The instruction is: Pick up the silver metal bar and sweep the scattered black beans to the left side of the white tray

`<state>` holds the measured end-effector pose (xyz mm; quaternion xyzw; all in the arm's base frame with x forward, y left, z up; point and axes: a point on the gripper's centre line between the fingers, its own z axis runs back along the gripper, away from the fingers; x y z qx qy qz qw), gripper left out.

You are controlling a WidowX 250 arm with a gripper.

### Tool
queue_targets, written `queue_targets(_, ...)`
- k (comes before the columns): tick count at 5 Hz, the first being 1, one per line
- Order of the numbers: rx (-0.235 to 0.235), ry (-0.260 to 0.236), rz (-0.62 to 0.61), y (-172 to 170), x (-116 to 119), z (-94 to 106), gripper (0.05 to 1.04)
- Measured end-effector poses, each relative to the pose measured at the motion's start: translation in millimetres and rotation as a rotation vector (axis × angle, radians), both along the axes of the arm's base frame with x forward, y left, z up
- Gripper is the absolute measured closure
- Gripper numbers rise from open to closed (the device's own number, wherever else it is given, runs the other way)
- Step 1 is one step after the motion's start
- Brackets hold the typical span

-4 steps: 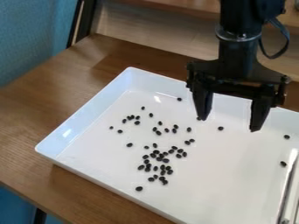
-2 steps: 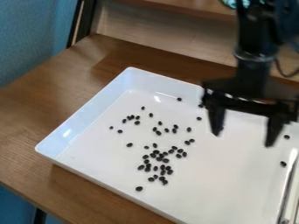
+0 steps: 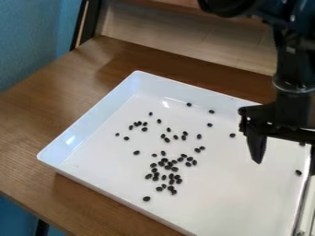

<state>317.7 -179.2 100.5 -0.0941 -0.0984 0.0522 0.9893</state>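
The gripper (image 3: pixel 285 168) hangs open over the right part of a white tray (image 3: pixel 86 123), with nothing between its fingers. Its left fingertip is above bare tray floor, to the right of the beans; the other finger is at the view's right edge. Small black beans lie scattered in the tray. Several form a loose cluster (image 3: pixel 167 168) near the tray's middle, and others spread toward the back and left. A single bean (image 3: pixel 232 135) lies just left of the gripper, and another bean (image 3: pixel 298 173) is near the right edge.
A long silvery object (image 3: pixel 301 207) lies along the right edge of the view. The tray stands on a brown wooden table (image 3: pixel 67 83), with a pale wooden panel (image 3: pixel 178 37) behind it. A blue surface (image 3: pixel 34 37) is at the left.
The gripper has moved right and toward the camera, staying open. Beans near the tray's back that it hid before are now uncovered. The visible beans lie as they did.
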Motion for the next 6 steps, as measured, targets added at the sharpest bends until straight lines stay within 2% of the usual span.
queue_targets(2, 0.011, -0.002, 0.009, -29, 21, -20.2, 0.083)
queue_targets(4, 0.010, -0.013, -0.001, -48, 17, -25.1, 0.083)
queue_targets(6, 0.084, 0.003, -0.006, -49, 17, -46.2, 0.083)
